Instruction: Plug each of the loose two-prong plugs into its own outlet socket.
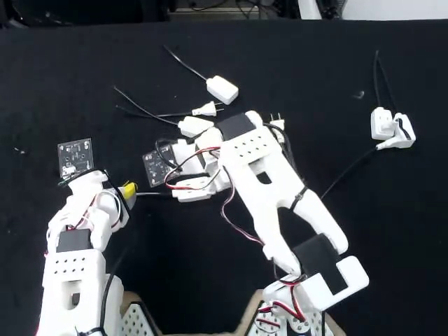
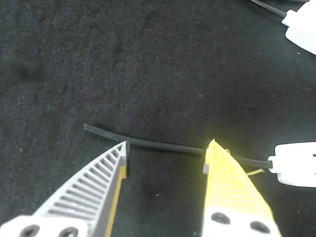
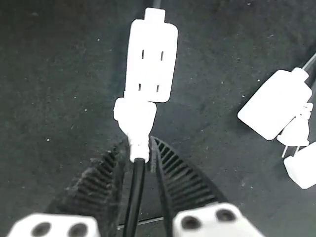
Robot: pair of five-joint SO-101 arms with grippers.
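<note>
Black counter [image 1: 392, 224] surface, inspected left to right, positions taken from the central outlet block [image 3: 150, 57]. Left of the block we find the left gripper [image 2: 168, 144], spread wide, its grey and yellow tips set down over a thin black cord [image 2: 148, 143] that runs toward the block. At the block itself, a white plug [image 3: 135, 114] butts against the end facing the right gripper [image 3: 138, 144]. The prongs are hidden, so we cannot confirm seating. That gripper is narrow, clamped on the plug's neck, with the plug's own lead trailing back between its fingers. Beyond the block and slightly right lie a loose two-prong plug [image 1: 204, 108], a white adapter [image 1: 222, 89] and a second pronged plug [image 1: 276, 122]. Well to the right of the block, two white bodies [image 1: 392, 127] sit touching each other.
</note>
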